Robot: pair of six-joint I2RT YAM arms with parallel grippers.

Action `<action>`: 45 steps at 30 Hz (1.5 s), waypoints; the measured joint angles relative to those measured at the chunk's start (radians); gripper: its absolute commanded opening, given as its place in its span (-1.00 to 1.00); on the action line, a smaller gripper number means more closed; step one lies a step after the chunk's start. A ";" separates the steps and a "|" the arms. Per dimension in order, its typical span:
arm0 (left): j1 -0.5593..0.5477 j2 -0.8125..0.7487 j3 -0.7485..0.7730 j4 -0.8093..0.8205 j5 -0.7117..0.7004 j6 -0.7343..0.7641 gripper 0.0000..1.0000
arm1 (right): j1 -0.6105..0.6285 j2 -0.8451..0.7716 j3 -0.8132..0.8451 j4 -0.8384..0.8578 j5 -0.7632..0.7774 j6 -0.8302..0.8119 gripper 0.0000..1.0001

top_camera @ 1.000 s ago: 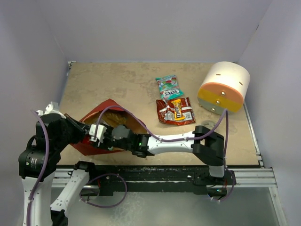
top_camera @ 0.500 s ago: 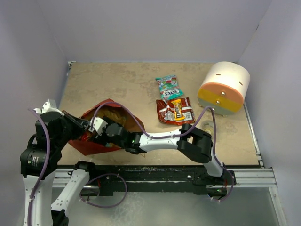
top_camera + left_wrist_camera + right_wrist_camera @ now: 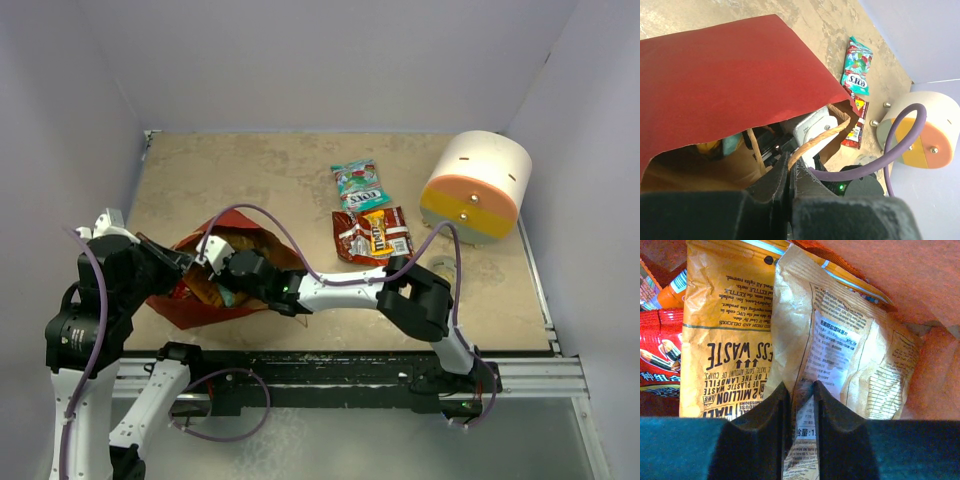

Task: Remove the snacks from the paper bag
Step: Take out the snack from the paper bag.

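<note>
two snacks already lie out on the table, a teal-green packet and a red-and-brown candy pack just below it, well apart from the paper bag, which lies on its side at the near left. the left gripper is pinched tight on the bag's string handle, propping the mouth open. the right gripper is reaching deep inside, its jaws drawn narrow with a fold of a pale yellow packet caught between them. beside that sits an orange chip packet, touching it, and a red packet at the far left of the wrist view.

the hold looks thin: only a crinkled edge sits between the jaws, so the foil may slide free as the arm draws back. the orange neighbour overlaps the gripped packet and could be dragged along, then dropped at the mouth. a hard pull might also tug the bag out of the left pinch or tear the paper. the right arm's purple cable arches over the rim and could snag there.
</note>
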 measured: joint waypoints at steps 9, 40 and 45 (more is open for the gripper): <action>0.000 0.017 0.002 0.000 -0.007 0.010 -1.00 | -0.010 0.000 0.005 -0.003 -0.016 -0.010 -1.00; -0.002 0.042 0.097 -0.080 -0.027 0.029 -1.00 | -0.039 -0.424 -0.250 0.007 -0.520 -0.059 -1.00; -0.002 0.043 0.111 -0.090 -0.053 0.027 -1.00 | -0.038 -0.515 -0.260 -0.002 -0.562 -0.098 -1.00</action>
